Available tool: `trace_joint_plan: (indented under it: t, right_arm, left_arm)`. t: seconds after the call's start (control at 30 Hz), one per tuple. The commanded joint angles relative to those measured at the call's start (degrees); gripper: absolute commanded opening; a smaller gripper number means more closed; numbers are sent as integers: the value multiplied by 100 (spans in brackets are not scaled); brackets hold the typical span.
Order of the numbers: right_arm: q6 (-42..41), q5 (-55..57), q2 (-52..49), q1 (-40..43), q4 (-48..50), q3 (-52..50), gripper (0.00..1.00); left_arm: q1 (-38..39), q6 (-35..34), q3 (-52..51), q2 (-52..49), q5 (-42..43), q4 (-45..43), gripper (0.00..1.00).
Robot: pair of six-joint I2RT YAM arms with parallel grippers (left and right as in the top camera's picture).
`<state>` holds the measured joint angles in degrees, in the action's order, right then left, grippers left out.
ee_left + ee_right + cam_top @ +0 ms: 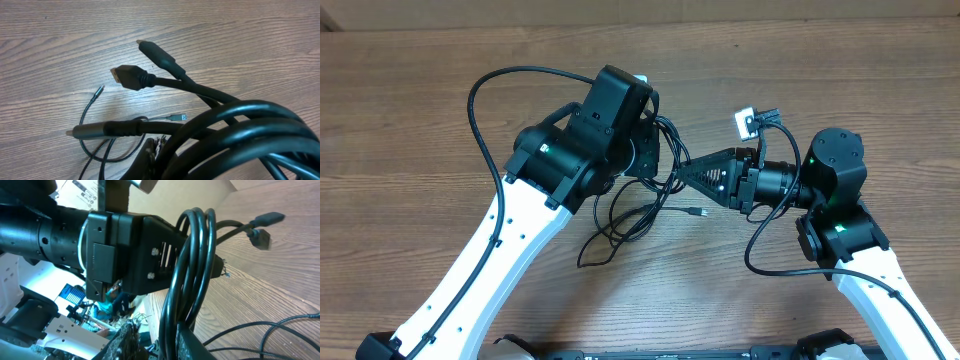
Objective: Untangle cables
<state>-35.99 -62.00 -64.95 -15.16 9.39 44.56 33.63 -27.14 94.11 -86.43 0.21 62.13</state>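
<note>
The cables form a thick black coil [250, 130] with plug ends [129, 77] and a grey-tipped plug [85, 131] sticking out. The coil [192, 265] hangs off the table between both grippers. Thinner cables [620, 225] trail in loops on the wood below, one ending in a small plug [698, 212]. My left gripper [157, 145] is shut, with the coil lying around and against its fingers [150, 155]; whether it pinches a strand is hidden. My right gripper [155, 324] is part open at several strands of the coil, tip to tip with the left gripper [655, 150] in the overhead view.
The wooden table [410, 110] stretches around both arms. Each arm's own thicker black cable arcs beside it, one at the left [480, 90] and one at the right [755, 255]. A white-faced camera [744, 122] sits on the right gripper [685, 172].
</note>
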Motion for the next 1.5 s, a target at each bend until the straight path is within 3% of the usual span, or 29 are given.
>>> trace_joint_plan:
  t: [0.0,0.47,0.57,0.7,0.9,1.13,1.23,1.27,1.33,1.4,1.47]
  right_arm:
    - [-11,-264,31,-63,181,42,24]
    - [-15,-216,31,-63,208,42,24]
    - [-15,-219,31,-63,203,42,6]
    - [-15,-223,31,-52,201,42,4]
    - [-13,-214,31,52,205,42,4]
    - [-15,-149,31,144,129,42,4]
    - [-13,262,31,179,-251,42,4]
    - [-13,326,31,179,-365,42,7]
    - [-13,413,31,179,-492,42,29]
    - [-11,435,31,179,-535,42,41]
    - [-9,463,31,179,-544,42,61]
  left_arm:
    - [-22,-144,55,-46,39,-50,4]
    - [284,-138,55,-46,389,-197,4]
    - [282,-118,55,-46,358,-192,4]
    - [232,-195,55,-46,-144,-55,4]
    - [-354,-844,55,-46,-402,466,4]
    - [-800,-2068,55,-46,-402,675,4]
    - [-820,-2116,55,-46,-404,675,4]
    - [-820,-2111,55,-46,-404,667,4]
    - [-815,-2111,55,-46,-404,667,4]
    - [-813,-2109,55,-46,-404,667,4]
    - [-815,-2074,55,-46,-404,667,4]
